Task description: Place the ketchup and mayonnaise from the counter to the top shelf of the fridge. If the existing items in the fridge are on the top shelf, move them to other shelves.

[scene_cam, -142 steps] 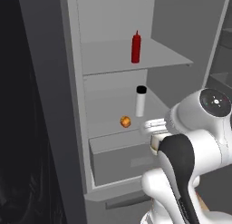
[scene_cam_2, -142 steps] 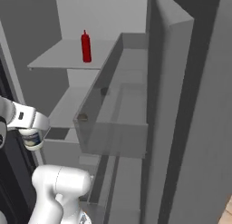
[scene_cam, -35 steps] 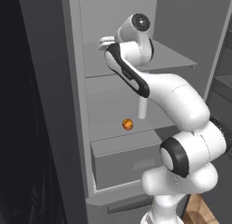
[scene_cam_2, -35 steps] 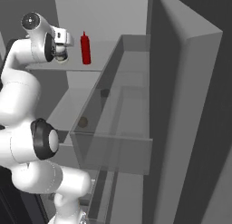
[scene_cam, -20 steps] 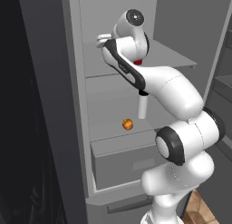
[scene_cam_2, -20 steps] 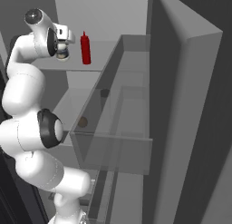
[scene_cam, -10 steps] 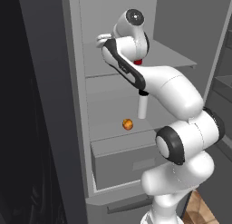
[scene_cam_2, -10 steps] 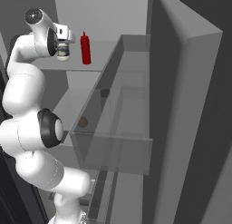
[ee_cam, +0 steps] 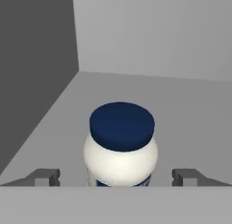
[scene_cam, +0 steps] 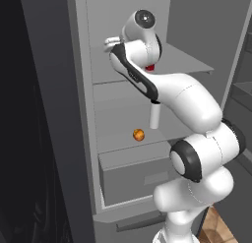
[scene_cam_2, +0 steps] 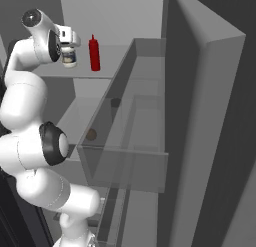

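Note:
The mayonnaise (ee_cam: 121, 146), a squat white jar with a dark blue lid, stands upright on the top shelf (ee_cam: 181, 109) of the fridge (scene_cam: 78, 114). My gripper (ee_cam: 116, 175) is open around it, and a gap shows between each fingertip and the jar's sides. From the right base view the jar (scene_cam_2: 69, 57) sits at the hand, left of the ketchup (scene_cam_2: 94, 53), which stands upright on the same shelf (scene_cam_2: 110, 66). A sliver of the red bottle (scene_cam: 150, 67) shows behind my arm. The orange ball (scene_cam: 139, 135) rests on a lower shelf (scene_cam: 118, 138).
A white bottle (scene_cam: 154, 116) stands on the lower shelf near the orange ball. A grey drawer (scene_cam: 133, 173) sits below it. The open fridge door with its clear bins (scene_cam_2: 135, 116) stands to the right of my arm.
The jaws have widened away from the mayonnaise jar, which now stands on the shelf by itself. The arm has hardly moved.

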